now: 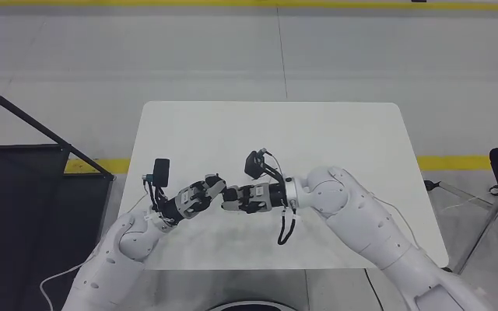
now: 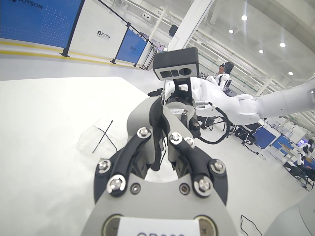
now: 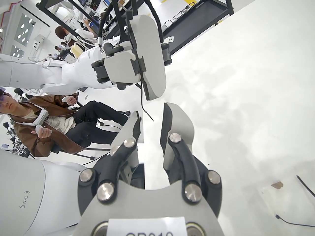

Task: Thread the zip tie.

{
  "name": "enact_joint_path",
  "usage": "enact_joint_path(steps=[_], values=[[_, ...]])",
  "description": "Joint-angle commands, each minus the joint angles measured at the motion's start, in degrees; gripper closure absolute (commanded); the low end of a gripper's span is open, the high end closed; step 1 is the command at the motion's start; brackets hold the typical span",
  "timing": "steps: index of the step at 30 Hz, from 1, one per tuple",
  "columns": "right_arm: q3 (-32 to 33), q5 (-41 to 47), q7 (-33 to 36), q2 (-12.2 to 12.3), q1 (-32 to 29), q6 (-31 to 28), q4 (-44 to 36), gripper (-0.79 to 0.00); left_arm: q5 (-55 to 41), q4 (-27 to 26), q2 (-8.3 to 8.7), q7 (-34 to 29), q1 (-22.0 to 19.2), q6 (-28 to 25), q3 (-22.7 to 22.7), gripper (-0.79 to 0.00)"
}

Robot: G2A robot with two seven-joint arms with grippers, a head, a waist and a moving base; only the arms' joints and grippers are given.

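Two grippers meet tip to tip over the near half of the white table [image 1: 350, 148] in the top view. The left gripper [image 1: 216, 186] and the right gripper [image 1: 228, 200] nearly touch. Whatever passes between them is too fine to make out from up there.

From the left wrist view, the left gripper's two padded fingers are pressed together with no gap. A dark strip runs between them, though I cannot tell it apart from the black padding. The right gripper faces it from just beyond. Off to one side on the table lies a clear bag [image 2: 85, 140] with a few spare ties [image 2: 102, 136] crossed on it, well apart from both grippers.

From the right wrist view, the left gripper is seen head-on, clamped on the zip tie [image 3: 142, 99]. The tie's thin black tail sticks out past the closed tips and bends toward the right gripper. Its pointed end hangs just in front of the gap between the right gripper's fingers [image 3: 177, 124]. Those fingers stand parted and hold nothing, and the tail touches neither of them. More spare ties lie on the table beside this gripper.
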Motion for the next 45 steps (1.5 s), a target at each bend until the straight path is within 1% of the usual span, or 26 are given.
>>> enact_joint_path(steps=[1, 7, 9, 10, 11, 25, 28, 33, 39, 45], values=[[0.0, 0.1, 0.2, -0.1, 0.0, 0.0, 0.1, -0.166, 0.0, 0.0, -0.05, -0.1, 0.0, 0.0, 0.0, 0.0], [0.0, 0.2, 0.7, -0.4, 0.1, -0.2, 0.5, -0.132, -0.2, 0.1, -0.19, -0.2, 0.0, -0.3, -0.2, 0.0], [0.0, 0.3, 0.8, -0.5, 0.1, -0.2, 0.6, -0.089, -0.1, 0.1, -0.24, -0.2, 0.0, -0.3, -0.2, 0.0], [0.0, 0.4, 0.9, -0.6, 0.2, -0.2, 0.7, -0.031, -0.1, 0.1, -0.27, -0.2, 0.0, -0.3, -0.2, 0.0], [0.1, 0.4, 0.9, -0.6, 0.2, -0.3, 0.7, -0.003, -0.1, 0.2, -0.29, -0.2, 0.0, -0.3, -0.2, 0.0], [0.5, 0.1, 1.4, -1.1, 0.0, -0.4, 1.0, 0.0, -0.2, 0.2, -0.6, -0.5, 0.1, -0.5, -0.5, -0.003], [0.6, 0.0, 1.5, -1.2, -0.1, -0.4, 1.1, 0.0, -0.3, 0.2, -0.65, -0.6, 0.1, -0.6, -0.6, -0.022], [0.8, -0.1, 1.6, -1.3, -0.2, -0.4, 1.1, 0.0, -0.4, 0.2, -0.73, -0.8, 0.1, -0.6, -0.7, -0.089], [1.1, -0.4, 1.7, -1.4, -0.4, -0.5, 1.0, 0.0, -0.4, 0.2, -0.83, -0.9, 0.2, -0.8, -0.9, -0.086], [1.4, -0.6, 1.8, -1.5, -0.7, -0.5, 1.0, 0.0, -0.4, 0.1, -0.95, -0.9, 0.3, -0.7, -1.0, -0.114]])
